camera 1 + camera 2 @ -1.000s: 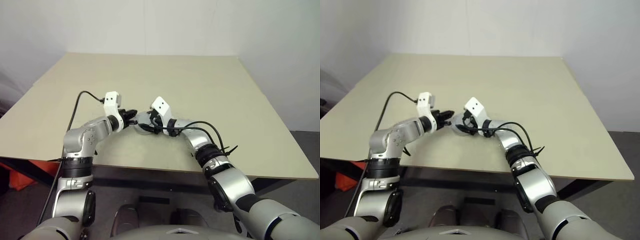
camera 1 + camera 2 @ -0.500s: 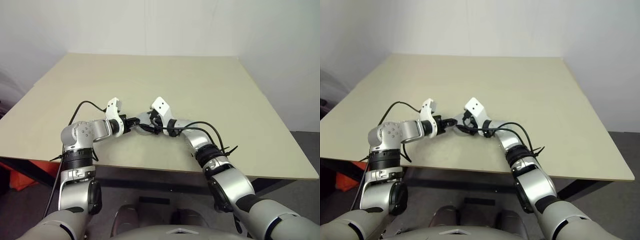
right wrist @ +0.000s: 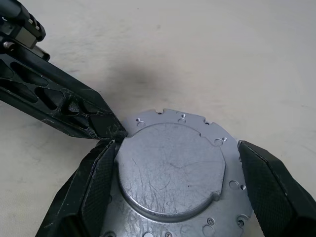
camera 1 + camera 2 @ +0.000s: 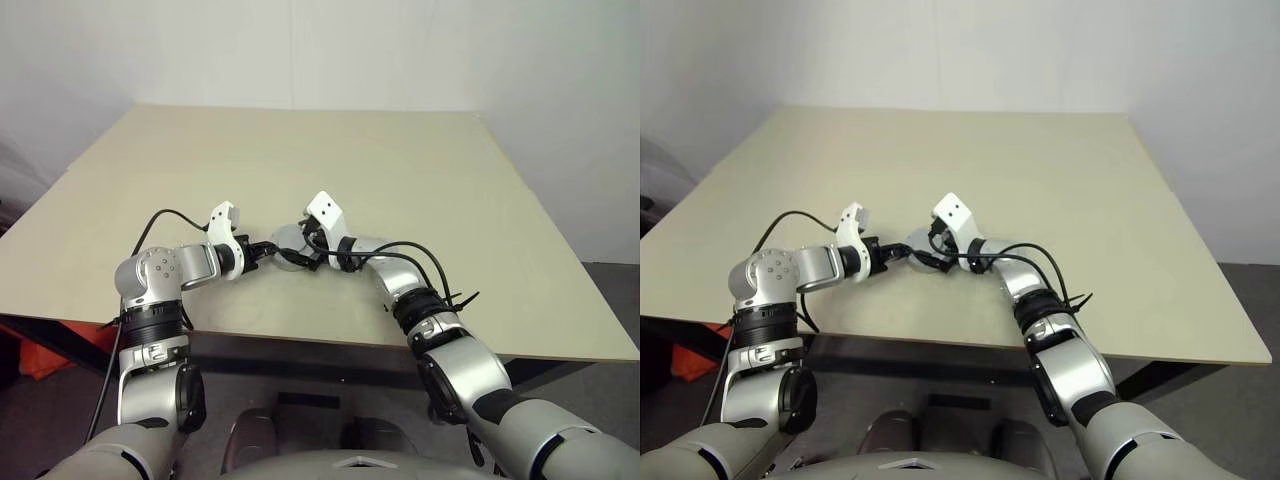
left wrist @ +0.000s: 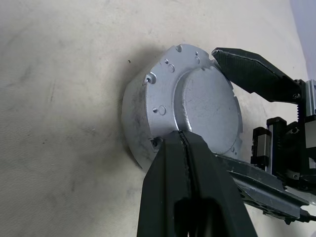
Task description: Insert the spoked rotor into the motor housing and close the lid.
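A: How were the parts placed?

B: The motor housing was seen resting on the table, near its front edge between the two arms. The lid was seated on top of it, notched edge outward. The spoked rotor could not be seen; it was judged to be inside already, though this could not be confirmed.

A: And the claws?

B: The left gripper was pressed together, its fingers meeting with nothing between them, the tip set against the outer rim of the lid. The right gripper was spread wide, one finger on each side of the lid's rim, and no firm clamp could be made out.

A: What was thought likely to go wrong?

B: With the right jaws slack, the assembly was held down by the left tip alone. If a sideways push were given there, the housing could be slid across the table or the lid tipped off its seat. It was also judged that the lid might be left cocked if the notches were not lined up before pressure was applied.

A: Anything else?

B: The two grippers were very close together, so a collision between fingers was considered possible.
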Controlling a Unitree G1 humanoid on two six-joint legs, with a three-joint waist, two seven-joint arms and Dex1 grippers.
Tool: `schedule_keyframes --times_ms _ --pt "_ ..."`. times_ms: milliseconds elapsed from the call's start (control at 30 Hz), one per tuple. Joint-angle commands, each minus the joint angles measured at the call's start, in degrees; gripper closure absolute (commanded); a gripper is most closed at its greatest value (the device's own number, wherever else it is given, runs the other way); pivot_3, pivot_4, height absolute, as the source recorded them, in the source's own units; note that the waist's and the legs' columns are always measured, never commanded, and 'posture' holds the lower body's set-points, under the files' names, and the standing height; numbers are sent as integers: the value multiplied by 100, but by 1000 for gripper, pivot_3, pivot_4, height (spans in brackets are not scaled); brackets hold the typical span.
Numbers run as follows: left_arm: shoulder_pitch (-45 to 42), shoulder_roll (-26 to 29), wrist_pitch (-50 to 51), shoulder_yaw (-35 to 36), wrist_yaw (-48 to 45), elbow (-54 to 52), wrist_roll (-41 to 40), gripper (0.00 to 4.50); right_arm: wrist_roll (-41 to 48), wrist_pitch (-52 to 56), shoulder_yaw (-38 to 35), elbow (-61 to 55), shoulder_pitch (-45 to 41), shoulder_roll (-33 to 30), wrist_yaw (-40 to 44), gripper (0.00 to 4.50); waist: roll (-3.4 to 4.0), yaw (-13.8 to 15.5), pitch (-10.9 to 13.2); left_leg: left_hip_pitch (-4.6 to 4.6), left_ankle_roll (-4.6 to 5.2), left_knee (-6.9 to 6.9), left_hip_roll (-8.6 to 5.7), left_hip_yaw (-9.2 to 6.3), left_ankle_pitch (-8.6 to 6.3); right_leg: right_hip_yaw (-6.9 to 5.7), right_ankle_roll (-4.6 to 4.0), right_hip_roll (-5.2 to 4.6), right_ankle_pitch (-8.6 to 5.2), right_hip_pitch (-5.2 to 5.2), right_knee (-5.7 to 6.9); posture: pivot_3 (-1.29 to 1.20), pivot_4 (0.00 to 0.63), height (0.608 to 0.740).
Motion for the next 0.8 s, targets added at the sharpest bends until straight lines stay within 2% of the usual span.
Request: schedule_keyframes --times_ms 33,300,567,800 --pt "-2 -16 265 14 -124 -159 -190 4500 256 -43 -193 -304 -11 64 100 25 0 0 0 -4 0 0 0 0 0 0 0 0 0 -4 -1 0 0 740" --pt "1 -80 598 31 -323 -403 -385 4500 739 253 -395 -839 86 125 676 25 0 3 2 -45 27 1 0 -1 9 -3 -3 0 2 -65 -3 0 0 740" --pt "-8 -60 468 102 -240 -315 -255 4500 1314 967 -685 -1350 115 19 1005 25 0 -6 4 -46 32 0 1 1 7 -4 -3 0 2 -67 -8 0 0 740" --pt "55 1 361 49 -223 -326 -193 4500 1733 1762 -1367 -1176 -240 -37 275 25 1 -5 5 -44 30 -1 1 1 7 -3 -2 0 2 -66 -8 0 0 740"
